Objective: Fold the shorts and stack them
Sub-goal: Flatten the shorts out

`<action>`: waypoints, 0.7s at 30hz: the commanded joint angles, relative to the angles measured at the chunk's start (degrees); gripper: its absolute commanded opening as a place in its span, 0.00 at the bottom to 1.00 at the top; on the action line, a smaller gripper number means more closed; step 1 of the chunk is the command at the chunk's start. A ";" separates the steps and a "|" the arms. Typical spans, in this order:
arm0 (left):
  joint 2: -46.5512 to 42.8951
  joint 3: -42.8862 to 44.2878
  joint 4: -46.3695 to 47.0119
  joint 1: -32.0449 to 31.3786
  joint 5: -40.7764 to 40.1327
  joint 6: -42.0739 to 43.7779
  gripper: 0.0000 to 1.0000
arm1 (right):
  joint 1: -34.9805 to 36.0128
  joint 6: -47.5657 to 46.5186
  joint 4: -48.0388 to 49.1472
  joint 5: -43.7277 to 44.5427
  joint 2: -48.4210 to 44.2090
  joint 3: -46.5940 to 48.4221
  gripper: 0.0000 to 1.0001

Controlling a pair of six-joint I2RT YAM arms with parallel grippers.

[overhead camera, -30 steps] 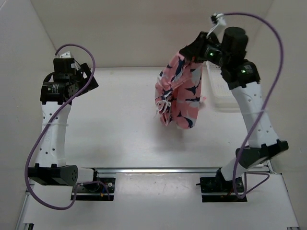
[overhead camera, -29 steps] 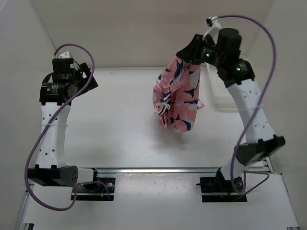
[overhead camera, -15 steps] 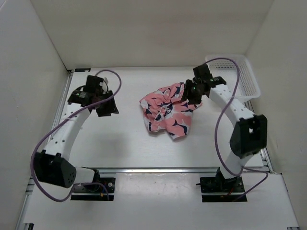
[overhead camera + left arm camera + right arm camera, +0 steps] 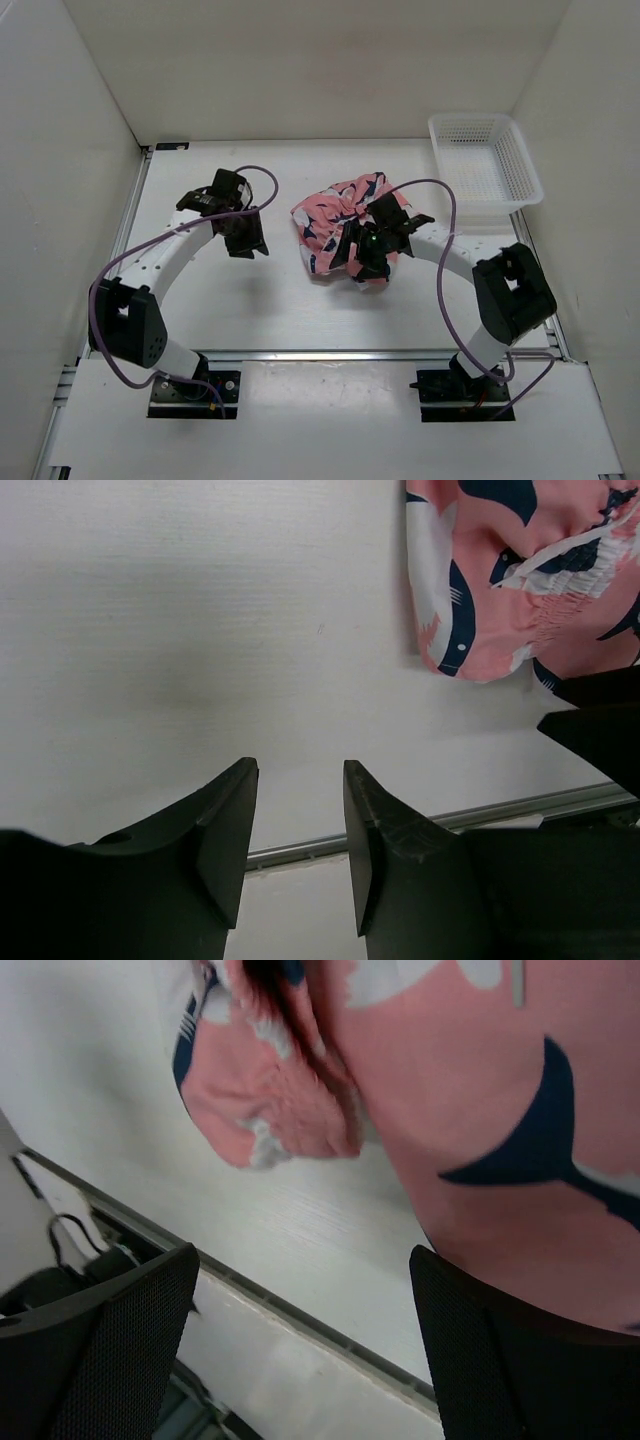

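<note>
**Operator:** What sits nearest the bases?

**Inspector:** Your left pincer (image 4: pixel 298 815) hangs low over the bare surface (image 4: pixel 250 300). Its jaws are parted by a moderate gap, with nothing between them and nothing touched. The shorts (image 4: pixel 325 228) lie off to its right, apart from it.

**Operator:** And my right side?

**Inspector:** Your right pincer (image 4: pixel 300 1330) is spread wide at the near edge of the heap and has hold of nothing. Cloth bulges down close over one finger (image 4: pixel 510 1360) (whether it touches I cannot confirm from the wrist view).

**Operator:** Condition of the garment?

**Inspector:** It lies mid-surface as a crumpled mound, neither spread nor folded. My judgement is that it is light, limp cloth with no stiffness. It will likely sag and bunch if you lift it from one point, and it should slide readily on this smooth top. There is nothing fragile about it. Take it by the gathered waistband or a hem corner, one pincer to each end. Pinch an edge rather than the middle of the heap, or you will probably gather several layers at once.

**Operator:** Anything beyond it?

**Inspector:** A white mesh basket (image 4: pixel 520 170) stands at the far right corner, well apart from the shorts.
</note>
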 commanded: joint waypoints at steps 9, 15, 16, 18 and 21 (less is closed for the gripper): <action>-6.68 -0.08 -0.40 1.19 -1.33 -1.37 0.57 | 0.05 12.31 5.84 -0.67 9.79 9.87 0.84; -8.43 0.97 -1.63 1.71 -3.52 -1.89 0.62 | 3.47 14.86 -1.80 5.91 8.41 12.69 0.84; -8.44 1.50 -1.63 1.71 -3.52 -1.89 0.63 | 4.00 15.91 -1.82 7.58 7.52 10.87 0.86; -8.96 1.50 -1.63 1.71 -4.31 -2.42 0.63 | 4.96 17.24 -2.61 11.44 4.98 9.01 0.86; -8.97 1.50 -1.63 1.71 -4.84 -2.42 0.65 | 6.37 20.40 -2.61 12.69 3.04 4.62 0.86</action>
